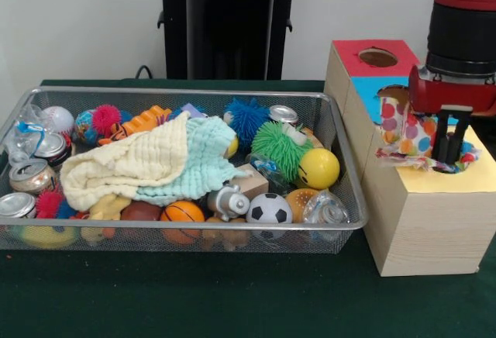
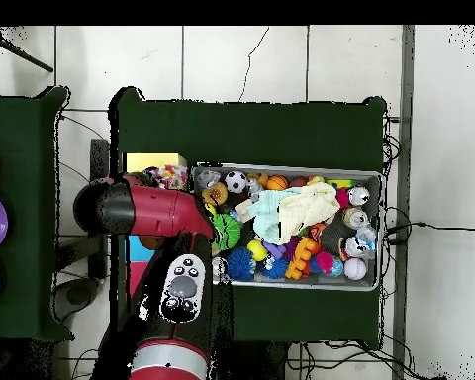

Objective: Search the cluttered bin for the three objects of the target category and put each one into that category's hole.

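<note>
The end effector stands over the yellow-topped box, so the hole beneath it is covered; the polka-dot cloth bunched against it hides part of the blue-topped box behind. Its fingers grip the cloth. In the overhead view the arm covers most of the boxes. In the wire basket, the yellow cloth and mint cloth bury whatever lies under them. The arm's upper part runs off the top edge.

Polka-dot cloth bunched on yellow-topped box; mesh bin cluttered.
</note>
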